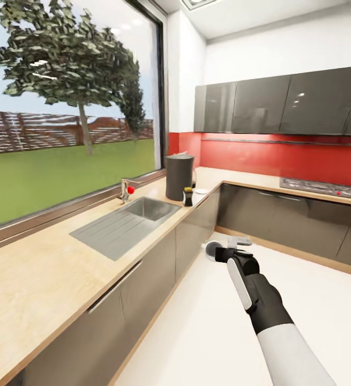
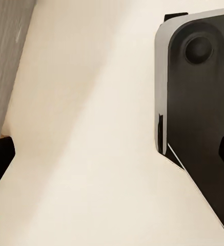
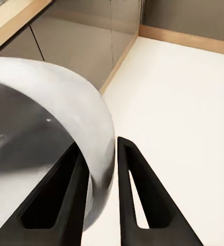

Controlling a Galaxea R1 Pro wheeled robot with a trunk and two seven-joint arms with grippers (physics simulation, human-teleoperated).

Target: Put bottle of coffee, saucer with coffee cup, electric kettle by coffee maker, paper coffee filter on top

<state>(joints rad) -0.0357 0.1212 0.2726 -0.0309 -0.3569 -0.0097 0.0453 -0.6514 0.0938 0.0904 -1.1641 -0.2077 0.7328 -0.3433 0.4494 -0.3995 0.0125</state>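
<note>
The tall dark grey coffee maker (image 1: 179, 177) stands on the kitchen countertop (image 1: 46, 268) beyond the sink. Right beside it are the small dark bottle of coffee (image 1: 187, 197) with a yellow-brown lid and the flat white saucer (image 1: 201, 191). My right gripper (image 1: 222, 252) hangs over the floor in front of the cabinets, shut on the white coffee cup (image 1: 213, 250). In the right wrist view the cup's wall (image 3: 99, 128) is pinched between the two black fingers (image 3: 70, 189) of the right gripper (image 3: 100, 146). My left gripper (image 2: 112, 154) points at the floor, fingertips wide apart, holding nothing.
A steel sink (image 1: 124, 222) with a tap (image 1: 125, 190) is set into the counter below the big window. A hob (image 1: 325, 188) lies on the far counter under dark wall cabinets (image 1: 282, 104). A thin dark shelf (image 1: 282, 141) runs along the red wall. Pale floor (image 1: 207, 332) lies ahead.
</note>
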